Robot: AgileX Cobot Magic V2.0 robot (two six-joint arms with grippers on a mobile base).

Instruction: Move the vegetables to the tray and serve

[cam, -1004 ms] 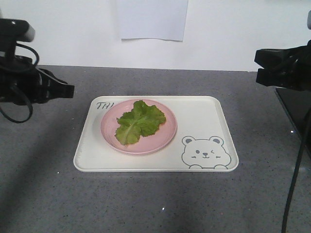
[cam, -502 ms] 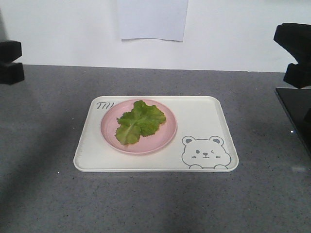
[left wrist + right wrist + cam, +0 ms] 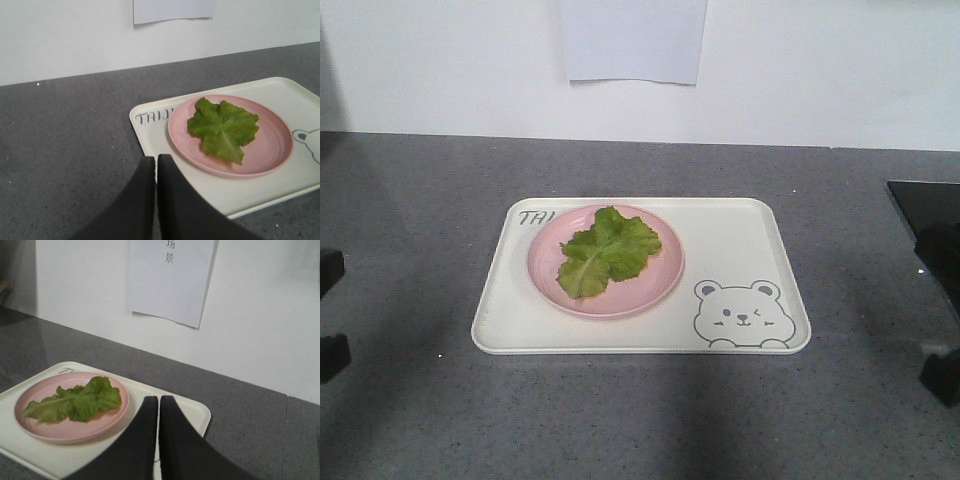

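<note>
The vegetables, one ruffled green lettuce leaf, lie on a round pink plate. The plate stands on the left half of the cream tray with the bear drawing. In the left wrist view my left gripper is shut and empty, its tips over the tray's near left edge, short of the plate and leaf. In the right wrist view my right gripper is also shut and empty, over the tray, just right of the plate and leaf.
The tray lies on a grey speckled countertop against a white wall with a paper sheet. A black panel lies at the right edge. Dark parts of my arms show low at the left edge and the right edge.
Both arms have dropped from high at the sides to low at the frame edges in the front view. Tray, plate and leaf have not moved.
</note>
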